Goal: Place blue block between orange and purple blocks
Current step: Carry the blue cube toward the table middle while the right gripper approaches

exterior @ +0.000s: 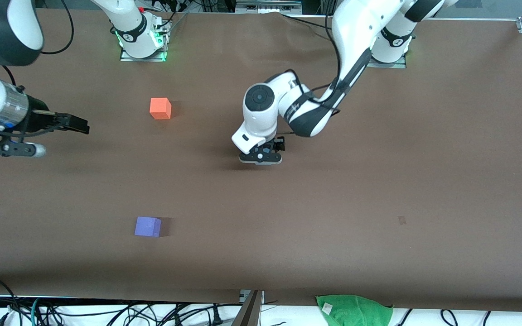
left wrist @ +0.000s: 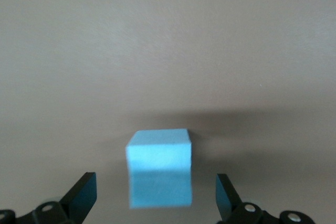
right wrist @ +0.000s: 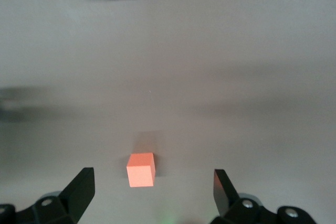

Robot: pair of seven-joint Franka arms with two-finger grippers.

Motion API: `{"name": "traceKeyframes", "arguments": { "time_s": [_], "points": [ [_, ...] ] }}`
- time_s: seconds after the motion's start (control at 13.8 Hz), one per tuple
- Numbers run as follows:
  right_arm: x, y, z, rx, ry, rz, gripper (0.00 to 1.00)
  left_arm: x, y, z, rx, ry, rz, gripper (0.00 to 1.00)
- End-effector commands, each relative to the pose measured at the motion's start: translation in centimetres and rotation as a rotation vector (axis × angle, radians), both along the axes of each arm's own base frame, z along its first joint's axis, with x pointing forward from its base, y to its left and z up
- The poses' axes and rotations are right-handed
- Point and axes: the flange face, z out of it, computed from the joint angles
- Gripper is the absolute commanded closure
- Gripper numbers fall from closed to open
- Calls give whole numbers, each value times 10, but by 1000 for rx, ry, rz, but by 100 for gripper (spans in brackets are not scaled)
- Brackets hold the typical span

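Blue block [left wrist: 159, 166] flat on table, square between wide-spread left gripper [left wrist: 156, 195], unheld, right gripper [right wrist: 152, 192] empty, wide apart

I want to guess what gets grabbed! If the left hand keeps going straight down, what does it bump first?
Probably the small sky-blue matte cube. The left hand points down at the brown table, fingers open, cube between them; the remaining gap is unclear.
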Motion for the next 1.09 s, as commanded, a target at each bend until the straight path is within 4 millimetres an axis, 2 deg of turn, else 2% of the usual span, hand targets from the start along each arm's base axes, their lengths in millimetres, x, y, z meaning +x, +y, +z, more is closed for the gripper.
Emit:
{"name": "traceKeyframes", "arguments": {
  "time_s": [0.0,0.14,0.22,0.36,0.51,0.65,0.72,0.8,0.94,1.01],
  "points": [
    [2,26,-9,-10,28,53,0,9,43,82,57,-3,-43,0],
    [4,64,-24,48,30,59,0,25,85,125,82,3,-9,0],
    [5,86,-30,55,12,36,0,36,115,149,93,5,-4,0],
    [4,146,-51,41,-17,6,0,50,176,197,108,15,-37,0],
    [-3,209,-72,30,-57,-42,0,70,248,231,74,32,26,0],
    [-10,260,-103,56,-57,-146,0,79,300,255,65,24,14,0],
    [-10,278,-118,79,-65,-158,0,84,328,261,48,31,19,0],
    [-18,307,-132,92,-88,-134,0,90,353,266,5,44,31,0],
    [-32,351,-165,96,-120,-172,0,86,396,287,-30,19,2,0],
    [-46,378,-182,96,-137,-192,0,82,421,290,-35,15,-4,0]
  ]
}}
